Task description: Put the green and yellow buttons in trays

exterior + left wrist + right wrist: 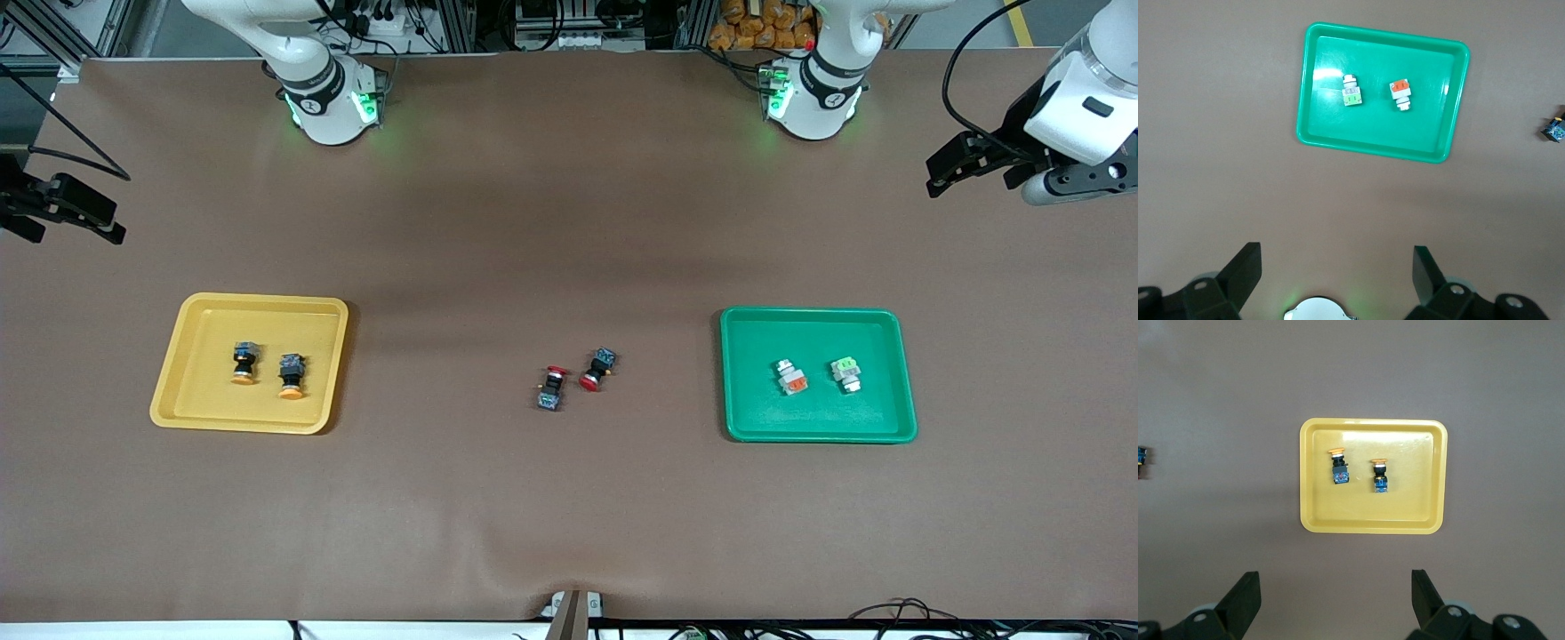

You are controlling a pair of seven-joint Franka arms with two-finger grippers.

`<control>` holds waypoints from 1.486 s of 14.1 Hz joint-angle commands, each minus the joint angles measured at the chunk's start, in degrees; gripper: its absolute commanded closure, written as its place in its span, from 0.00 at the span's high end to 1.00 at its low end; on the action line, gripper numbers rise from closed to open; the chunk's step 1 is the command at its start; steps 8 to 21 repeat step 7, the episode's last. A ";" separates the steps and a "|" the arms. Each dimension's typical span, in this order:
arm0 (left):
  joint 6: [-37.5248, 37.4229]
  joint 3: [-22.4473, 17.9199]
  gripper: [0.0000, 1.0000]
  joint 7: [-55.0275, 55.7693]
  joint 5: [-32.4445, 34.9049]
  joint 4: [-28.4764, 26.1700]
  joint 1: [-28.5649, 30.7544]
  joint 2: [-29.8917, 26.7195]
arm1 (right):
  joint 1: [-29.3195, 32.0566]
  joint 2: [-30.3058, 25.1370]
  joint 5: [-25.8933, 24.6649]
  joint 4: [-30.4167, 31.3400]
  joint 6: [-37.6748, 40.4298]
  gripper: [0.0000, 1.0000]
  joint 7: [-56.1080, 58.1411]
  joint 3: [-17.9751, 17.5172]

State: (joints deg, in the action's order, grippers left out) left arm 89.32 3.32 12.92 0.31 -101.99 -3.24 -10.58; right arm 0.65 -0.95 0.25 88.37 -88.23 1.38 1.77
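Observation:
The yellow tray [204, 391] holds two black-bodied buttons with orange-yellow caps [244, 364] [292, 376]. They also show in the right wrist view [1337, 465] [1379, 475] in the tray [1411, 507]. The green tray [756, 409] holds a whitish button with an orange block [791, 379] and one with a pale green block [845, 373]. They also show in the left wrist view [1400, 94] [1351, 91] in the tray [1431, 133]. My left gripper [933, 176] [1337, 267] is open and empty, high over the left arm's end of the table. My right gripper [116, 222] [1335, 587] is open and empty, high over the right arm's end.
Two black-bodied buttons with red caps [552, 389] [599, 369] lie on the brown table between the trays. One shows at the edge of the left wrist view [1555, 130] and one at the edge of the right wrist view [1141, 461].

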 commanded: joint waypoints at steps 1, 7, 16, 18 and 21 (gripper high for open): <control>-1.25 -0.33 1.00 -0.97 -0.13 0.92 0.16 0.21 | 0.41 -1.77 0.98 1.63 0.69 1.00 1.44 -0.36; -1.25 0.20 1.00 -0.97 -0.13 1.36 0.96 0.29 | 0.49 -1.77 0.98 1.63 0.78 1.00 1.52 -0.36; -1.25 0.20 1.00 -0.97 -0.13 1.36 0.96 0.29 | 0.49 -1.77 0.98 1.63 0.78 1.00 1.52 -0.36; -1.25 0.20 1.00 -0.97 -0.13 1.36 0.96 0.29 | 0.49 -1.77 0.98 1.63 0.78 1.00 1.52 -0.36; -1.25 0.20 1.00 -0.97 -0.13 1.36 0.96 0.29 | 0.49 -1.77 0.98 1.63 0.78 1.00 1.52 -0.36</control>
